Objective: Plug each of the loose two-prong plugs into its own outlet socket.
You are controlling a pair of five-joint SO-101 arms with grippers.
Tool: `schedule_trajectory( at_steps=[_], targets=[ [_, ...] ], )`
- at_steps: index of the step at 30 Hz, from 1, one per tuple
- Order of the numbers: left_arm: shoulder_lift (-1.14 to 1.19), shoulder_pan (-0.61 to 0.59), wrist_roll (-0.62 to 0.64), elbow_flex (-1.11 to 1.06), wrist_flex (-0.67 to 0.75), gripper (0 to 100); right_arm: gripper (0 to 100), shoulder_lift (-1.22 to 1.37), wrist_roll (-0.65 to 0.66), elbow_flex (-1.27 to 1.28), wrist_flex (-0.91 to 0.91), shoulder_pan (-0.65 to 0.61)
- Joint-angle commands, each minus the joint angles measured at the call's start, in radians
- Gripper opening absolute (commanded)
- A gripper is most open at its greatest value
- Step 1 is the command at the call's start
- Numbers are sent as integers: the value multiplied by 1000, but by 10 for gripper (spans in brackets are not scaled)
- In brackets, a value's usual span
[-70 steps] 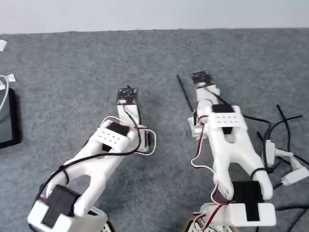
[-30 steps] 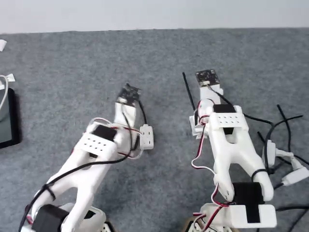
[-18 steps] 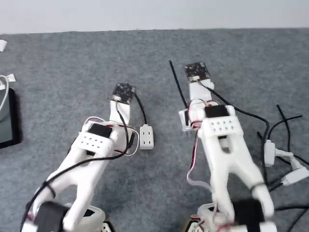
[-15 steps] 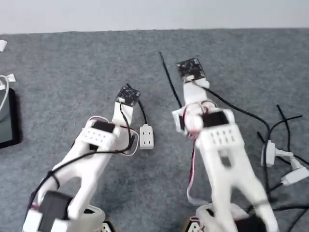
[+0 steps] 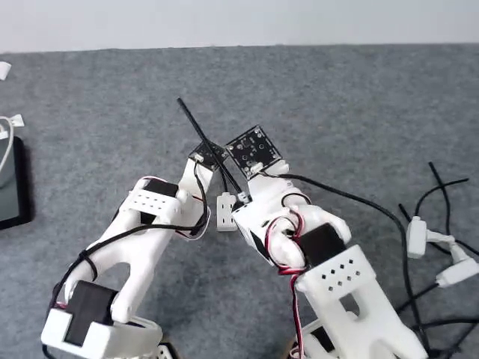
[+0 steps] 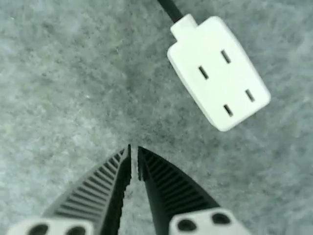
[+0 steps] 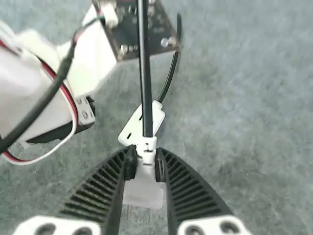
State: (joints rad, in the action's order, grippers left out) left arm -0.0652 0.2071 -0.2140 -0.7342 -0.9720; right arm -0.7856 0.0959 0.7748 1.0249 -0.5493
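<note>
A white outlet block (image 5: 224, 210) lies flat on the grey carpet between the two arms; its slots (image 6: 218, 73) face up. My right gripper (image 7: 143, 155) is shut on a white two-prong plug (image 7: 142, 188), held just above the outlet block (image 7: 140, 125). The plug's black cord (image 5: 203, 142) sticks up and away to the far left. My left gripper (image 6: 133, 149) is shut on nothing, close over the carpet beside the block. Two more white outlet blocks, with plugs (image 5: 415, 236) (image 5: 455, 274) in or against them, lie among black cords at the right edge.
The left arm's wrist board (image 7: 138, 27) hangs close in front of the right gripper. A black flat device (image 5: 11, 187) lies at the left edge. Tangled black cords (image 5: 438, 191) spread over the right side. A pale wall runs along the far edge.
The right arm has swung left with the plug and its cord, from the right of the table to just over the outlet block. The left arm shifted slightly beside the block.
</note>
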Motion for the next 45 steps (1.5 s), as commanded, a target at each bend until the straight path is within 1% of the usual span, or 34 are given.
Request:
schedule_trajectory(
  at_steps=[1,6,12,15,17,20,23,27,29,30,34,37,41,45],
  targets=[
    [-3,-8,-25,48,-9,13,8,24,-25,-12,-35,-12],
    [-52,8,-74,31,-43,13,8,58,-31,-15,-58,-10],
    [-265,64,-104,-159,46,13,8,79,-32,-15,-74,-7],
    [-331,89,-107,-208,51,13,8,79,-32,-15,-74,-7],
    [-344,98,-121,-223,51,13,8,79,-32,-15,-74,-7],
    [-351,114,-176,-234,37,13,8,79,-32,-15,-74,-7],
    [-353,135,-181,-254,43,13,8,79,-34,-15,-74,-7],
    [-353,130,-178,-252,43,13,8,81,-51,-8,-102,-4],
    [-354,92,-158,-248,43,13,8,81,-86,18,-147,16],
    [-358,63,-126,-246,51,13,8,81,-100,35,-177,25],
    [-419,-121,12,-259,124,13,8,81,-143,115,-318,41],
    [-440,-224,48,-295,180,13,8,81,-161,160,-401,39],
    [-440,-284,46,-323,210,13,8,87,-161,183,-473,38],
    [-440,-293,41,-323,212,13,8,168,-161,153,-479,38]
  ],
)
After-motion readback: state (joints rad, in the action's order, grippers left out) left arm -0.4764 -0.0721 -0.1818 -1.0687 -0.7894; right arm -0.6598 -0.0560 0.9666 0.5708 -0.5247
